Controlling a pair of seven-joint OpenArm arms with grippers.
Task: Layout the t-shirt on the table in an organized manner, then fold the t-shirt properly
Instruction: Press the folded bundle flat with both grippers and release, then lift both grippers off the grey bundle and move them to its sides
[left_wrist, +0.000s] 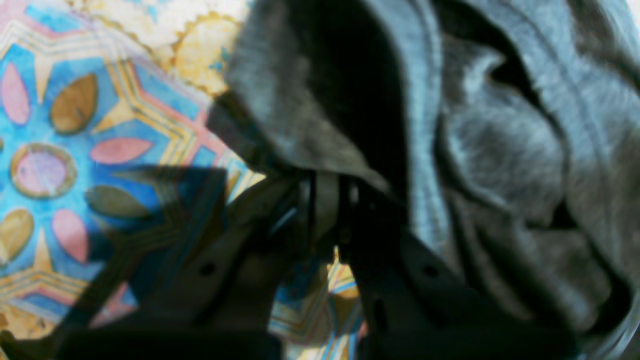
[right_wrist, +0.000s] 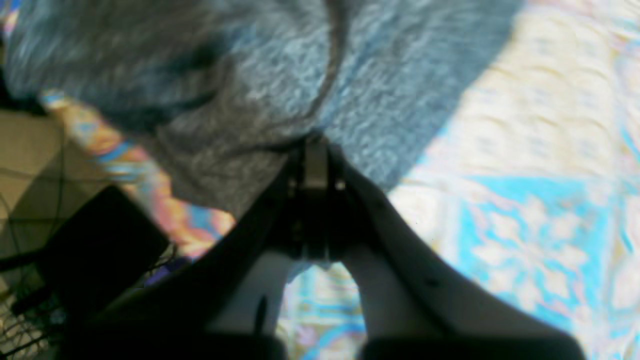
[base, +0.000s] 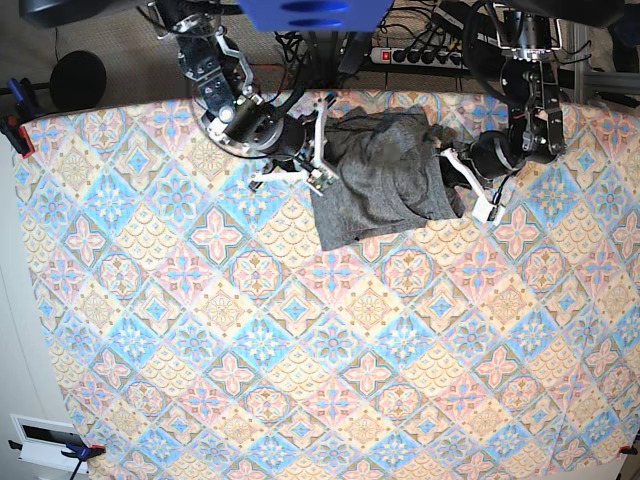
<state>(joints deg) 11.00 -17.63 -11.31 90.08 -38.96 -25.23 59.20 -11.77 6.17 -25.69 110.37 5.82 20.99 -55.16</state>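
Observation:
The dark-grey t-shirt (base: 380, 180) lies bunched in a rumpled heap near the back edge of the table (base: 300, 350). My right gripper (base: 325, 152) is at the heap's left side. In the right wrist view it (right_wrist: 315, 150) is shut on an edge of the t-shirt (right_wrist: 250, 75), with the patterned table (right_wrist: 525, 200) beneath. My left gripper (base: 452, 180) is at the heap's right side. The left wrist view shows it (left_wrist: 327, 182) shut on a fold of the t-shirt (left_wrist: 500, 150), above the table (left_wrist: 50, 125).
Behind the table's back edge lie a power strip (base: 430, 55) and tangled cables. A black round object (base: 78, 78) sits on the floor at the back left. Clamps (base: 15, 125) grip the cloth's left edge. A dark box (right_wrist: 100, 240) lies past the table's edge.

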